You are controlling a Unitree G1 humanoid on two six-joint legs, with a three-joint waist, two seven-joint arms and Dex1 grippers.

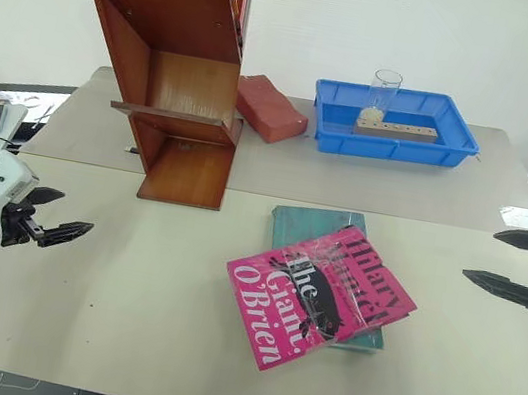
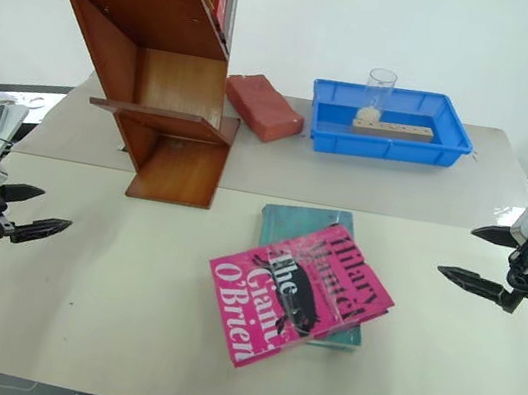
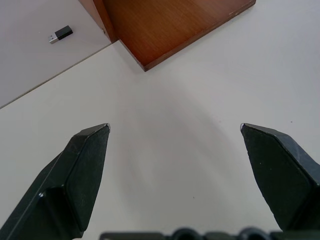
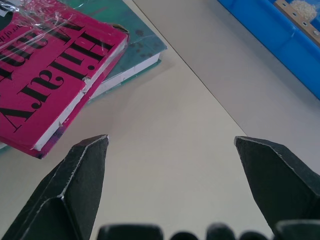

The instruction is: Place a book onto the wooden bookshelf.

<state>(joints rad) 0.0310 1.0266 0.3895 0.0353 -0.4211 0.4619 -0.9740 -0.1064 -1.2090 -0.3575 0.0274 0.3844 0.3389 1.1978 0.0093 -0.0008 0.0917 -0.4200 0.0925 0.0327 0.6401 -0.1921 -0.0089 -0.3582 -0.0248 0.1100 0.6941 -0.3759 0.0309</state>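
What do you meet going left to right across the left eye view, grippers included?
left gripper → wooden bookshelf → red brick-like block → pink book lying on the teal book → right gripper.

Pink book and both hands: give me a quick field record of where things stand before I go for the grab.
book: pink book lies flat, skewed, on a teal book, mid-table
shelf: bookshelf stands far left on the table, lower shelf bare
left hand: left hand open, above the table, holds nothing
right hand: right hand open, right of the books, holds nothing
other: blue tray, red brick
task: book not yet picked up
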